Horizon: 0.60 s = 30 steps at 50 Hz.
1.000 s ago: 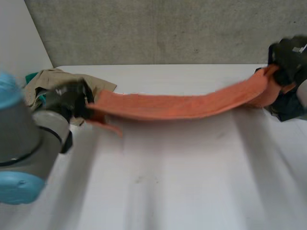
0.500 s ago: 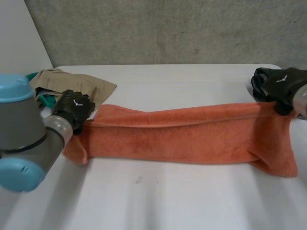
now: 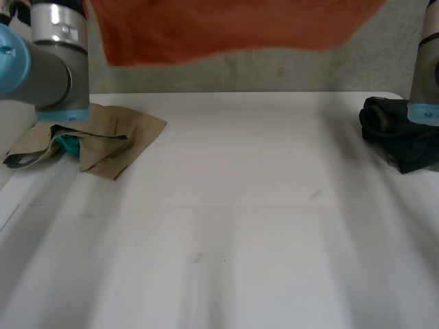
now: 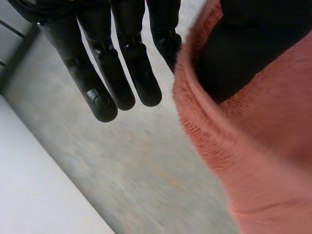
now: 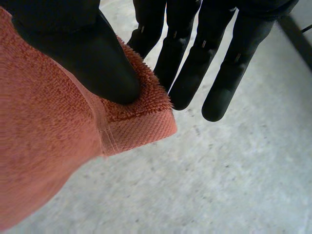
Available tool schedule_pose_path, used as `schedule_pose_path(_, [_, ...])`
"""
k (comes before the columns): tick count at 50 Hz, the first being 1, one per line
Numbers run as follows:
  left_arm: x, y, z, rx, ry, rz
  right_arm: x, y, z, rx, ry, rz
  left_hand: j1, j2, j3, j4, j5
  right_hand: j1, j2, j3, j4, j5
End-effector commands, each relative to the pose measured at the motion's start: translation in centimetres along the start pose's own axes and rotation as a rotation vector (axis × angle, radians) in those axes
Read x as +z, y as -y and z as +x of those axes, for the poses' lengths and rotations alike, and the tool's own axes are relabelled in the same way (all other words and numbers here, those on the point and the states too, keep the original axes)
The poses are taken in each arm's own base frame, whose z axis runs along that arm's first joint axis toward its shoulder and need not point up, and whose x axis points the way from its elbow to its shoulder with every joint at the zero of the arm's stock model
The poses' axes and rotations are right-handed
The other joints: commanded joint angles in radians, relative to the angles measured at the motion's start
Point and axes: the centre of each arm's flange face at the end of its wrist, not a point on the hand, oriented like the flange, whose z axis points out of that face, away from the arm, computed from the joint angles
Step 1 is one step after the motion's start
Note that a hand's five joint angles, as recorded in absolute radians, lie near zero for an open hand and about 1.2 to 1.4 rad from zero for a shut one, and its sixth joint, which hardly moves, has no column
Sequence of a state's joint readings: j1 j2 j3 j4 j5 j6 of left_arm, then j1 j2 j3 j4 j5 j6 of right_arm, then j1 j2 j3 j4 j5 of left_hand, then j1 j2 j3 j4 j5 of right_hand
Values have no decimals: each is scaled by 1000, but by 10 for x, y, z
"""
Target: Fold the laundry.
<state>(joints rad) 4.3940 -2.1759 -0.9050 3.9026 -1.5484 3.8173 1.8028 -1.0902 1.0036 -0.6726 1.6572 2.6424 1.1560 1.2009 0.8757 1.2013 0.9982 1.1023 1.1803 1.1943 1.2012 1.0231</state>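
Hanging towel pinched at both ends

Head view: the orange towel (image 3: 226, 27) hangs high above the white table (image 3: 240, 226), spanning from the left arm (image 3: 58, 62) to the right arm (image 3: 426, 62). A tan cloth (image 3: 110, 140) lies crumpled on the table's left side. A dark cloth (image 3: 398, 133) lies bunched at its right edge.

Left wrist view: the left hand (image 4: 122, 73) pinches the towel's edge under its thumb. Its other fingers are straight and clear of the towel.

Right wrist view: the right hand (image 5: 83, 53) pinches a hemmed corner of the towel between its thumb and the nearest finger. Its other fingers are straight, just beside the corner.
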Motion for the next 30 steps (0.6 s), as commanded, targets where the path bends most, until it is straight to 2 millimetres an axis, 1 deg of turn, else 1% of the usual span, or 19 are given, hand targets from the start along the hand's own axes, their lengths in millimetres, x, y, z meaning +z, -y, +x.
schedule_pose_path(1, [-68,-39,29,-26,-216,-284,-28,-31,-20,-17,162,-158,240,195,521,195,223,294,216,202,195,199])
schedule_pose_path(2, [-87,-43,34,-33,-262,-343,-40,-45,-27,-20,221,-227,240,195,521,195,223,294,216,202,195,199])
schedule_pose_path(4, [-106,-45,37,-37,-305,-393,-55,-59,-31,-22,278,-307,240,195,521,195,223,294,216,202,195,199])
schedule_pose_path(5, [-117,-46,39,-39,-328,-418,-73,-71,-36,-22,333,-392,240,195,521,195,223,294,216,202,195,199])
schedule_pose_path(6, [-138,-50,43,-37,-372,-465,-82,-77,-39,-23,362,-434,240,195,521,195,223,294,216,202,195,199])
schedule_pose_path(7, [-152,-52,46,-38,-400,-496,-91,-81,-41,-23,384,-474,240,195,521,195,223,294,216,202,195,199])
schedule_pose_path(8, [-160,-53,47,-39,-416,-517,-100,-86,-43,-23,406,-513,240,195,521,195,223,294,216,202,195,199])
schedule_pose_path(9, [-172,-55,50,-41,-438,-542,-120,-96,-46,-21,451,-590,240,195,521,195,223,294,216,202,195,199])
schedule_pose_path(10, [-191,-58,53,-42,-472,-586,-130,-100,-48,-21,470,-624,240,195,521,195,223,294,216,202,195,199])
schedule_pose_path(12, [-206,-61,54,-42,-498,-624,-147,-108,-49,-23,504,-682,240,195,521,195,223,294,216,202,195,199])
schedule_pose_path(13, [-219,-64,56,-42,-520,-655,-161,-117,-48,-27,524,-732,240,195,521,195,223,294,216,202,195,199])
schedule_pose_path(16, [-238,-72,60,-42,-551,-704,-179,-131,-43,-28,540,-799,240,195,521,195,223,294,216,202,195,199])
schedule_pose_path(17, [-251,-78,64,-40,-578,-734,-185,-135,-42,-28,552,-818,240,195,521,195,223,294,216,202,195,199])
schedule_pose_path(18, [-257,-83,67,-43,-595,-751,-188,-136,-42,-28,559,-824,240,195,521,195,223,294,216,202,195,199])
schedule_pose_path(19, [-260,-84,67,-43,-602,-755,-189,-137,-42,-29,566,-828,240,195,521,195,223,294,216,202,195,199])
schedule_pose_path(20, [-262,-86,68,-46,-611,-759,-190,-138,-42,-29,568,-830,180,135,460,134,163,294,216,202,195,199])
schedule_pose_path(21, [-266,-91,68,-47,-619,-772,-191,-139,-41,-28,569,-834,-97,-142,183,-142,-114,294,216,202,195,199])
schedule_pose_path(24, [-266,-100,61,-45,-611,-789,-190,-138,-39,-26,565,-837,-474,-519,-194,-520,-491,294,216,202,195,199])
schedule_pose_path(30, [-260,-111,47,-30,-569,-807,-188,-138,-35,-29,556,-840,-485,-529,-204,-530,-501,294,216,202,195,199])
